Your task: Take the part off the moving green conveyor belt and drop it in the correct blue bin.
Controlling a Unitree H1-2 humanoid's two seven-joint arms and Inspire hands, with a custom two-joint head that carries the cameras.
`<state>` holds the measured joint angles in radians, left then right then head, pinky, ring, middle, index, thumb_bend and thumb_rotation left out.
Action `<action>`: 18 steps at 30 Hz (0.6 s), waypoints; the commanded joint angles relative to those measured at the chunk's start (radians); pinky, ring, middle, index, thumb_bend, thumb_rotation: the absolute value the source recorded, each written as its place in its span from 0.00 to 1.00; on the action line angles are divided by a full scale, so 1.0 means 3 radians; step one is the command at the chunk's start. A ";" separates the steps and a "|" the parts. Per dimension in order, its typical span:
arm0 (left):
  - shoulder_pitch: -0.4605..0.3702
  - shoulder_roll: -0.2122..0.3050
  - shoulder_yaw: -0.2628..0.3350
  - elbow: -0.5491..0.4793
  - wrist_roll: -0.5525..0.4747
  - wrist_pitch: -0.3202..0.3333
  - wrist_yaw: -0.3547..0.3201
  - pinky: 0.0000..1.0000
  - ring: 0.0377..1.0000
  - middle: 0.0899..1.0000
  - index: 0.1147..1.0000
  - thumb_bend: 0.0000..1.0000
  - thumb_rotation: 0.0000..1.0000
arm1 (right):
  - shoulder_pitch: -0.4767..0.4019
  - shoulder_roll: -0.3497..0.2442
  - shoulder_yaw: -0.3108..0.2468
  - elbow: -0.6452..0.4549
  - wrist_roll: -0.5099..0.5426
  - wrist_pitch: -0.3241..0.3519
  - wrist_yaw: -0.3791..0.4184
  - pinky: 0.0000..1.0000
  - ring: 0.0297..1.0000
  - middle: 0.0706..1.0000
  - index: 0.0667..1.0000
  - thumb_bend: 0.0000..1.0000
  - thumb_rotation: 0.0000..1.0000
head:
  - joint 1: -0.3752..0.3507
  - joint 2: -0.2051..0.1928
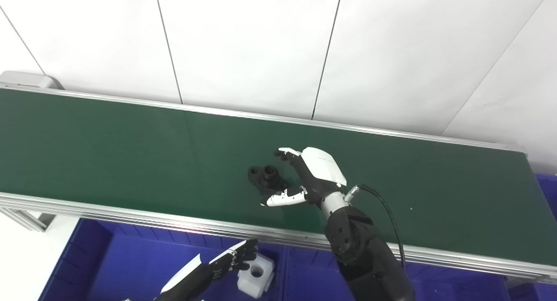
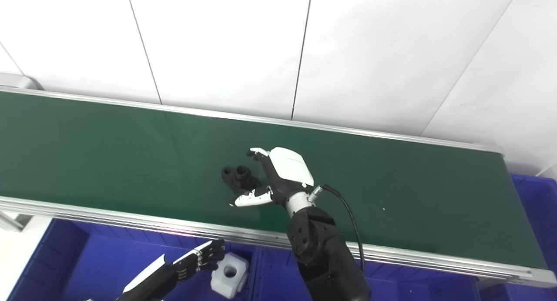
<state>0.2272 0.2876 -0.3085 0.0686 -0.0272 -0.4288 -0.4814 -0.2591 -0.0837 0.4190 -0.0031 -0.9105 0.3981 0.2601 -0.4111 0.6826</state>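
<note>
A black part with two round bosses lies on the green conveyor belt, near the middle. My right hand is over the belt just right of the part, open, fingers on the part's far side and thumb on its near side, around it but not closed. The part also shows in the right eye view. My left hand is low over the blue bin in front of the belt, fingers loosely curled, holding nothing.
A white block with a round hole lies in the blue bin beside my left hand. Another blue bin sits at the belt's right end. The belt's aluminium rail runs along the near edge. White wall panels stand behind.
</note>
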 commanded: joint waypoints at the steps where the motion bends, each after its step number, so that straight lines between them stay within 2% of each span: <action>1: 0.0003 -0.0014 0.0009 -0.0096 -0.0039 -0.0136 0.0002 0.85 0.90 0.94 0.95 0.71 0.74 | -0.0119 -0.0001 0.0020 0.0010 -0.0063 0.0051 -0.0038 0.81 0.82 0.83 0.84 0.81 0.37 | 0.0005 -0.0003; 13: 0.0038 -0.0040 0.0022 -0.0140 -0.0015 -0.0135 0.0041 0.85 0.90 0.93 0.94 0.71 0.74 | -0.0154 -0.0070 0.0168 0.0358 -0.0222 -0.0014 -0.0199 0.79 0.79 0.81 0.82 0.80 0.31 | 0.0014 0.0042; 18: 0.0046 -0.0050 0.0021 -0.0154 -0.0024 -0.0132 0.0032 0.86 0.91 0.94 0.95 0.71 0.75 | -0.0119 -0.0128 0.0220 0.0447 -0.0219 -0.0102 -0.0361 0.65 0.67 0.69 0.73 0.69 0.22 | -0.0004 0.0059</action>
<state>0.2394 0.2705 -0.3051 0.0527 -0.0174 -0.4290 -0.4761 -0.2904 -0.1249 0.4715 0.1231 -0.9909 0.3957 0.1454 -0.4111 0.6979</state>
